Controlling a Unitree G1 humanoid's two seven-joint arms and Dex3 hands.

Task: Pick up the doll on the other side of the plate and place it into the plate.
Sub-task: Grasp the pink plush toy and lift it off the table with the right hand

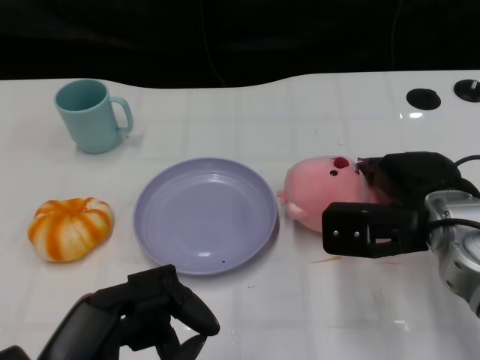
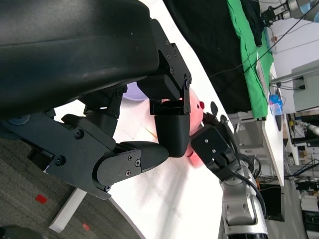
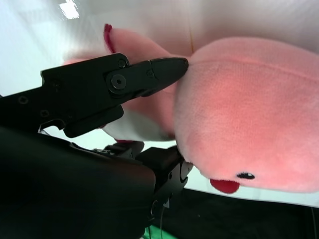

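The pink pig doll (image 1: 322,184) lies on the white table just right of the lilac plate (image 1: 202,217), touching its rim. My right hand (image 1: 390,210) wraps the doll's right end, thumb in front and fingers behind. In the right wrist view a fingertip (image 3: 167,67) presses into the doll's plush body (image 3: 249,124), with other fingers under it. My left hand (image 1: 150,311) hangs at the near edge below the plate, fingers curled in on nothing. The left wrist view shows those curled fingers (image 2: 164,124), with the doll (image 2: 198,110) and right hand (image 2: 217,149) beyond them.
A teal mug (image 1: 90,116) stands at the back left. An orange-and-white pumpkin toy (image 1: 71,229) lies left of the plate. Two black round fittings (image 1: 424,97) sit in the table's far right corner. The table's far edge meets a dark backdrop.
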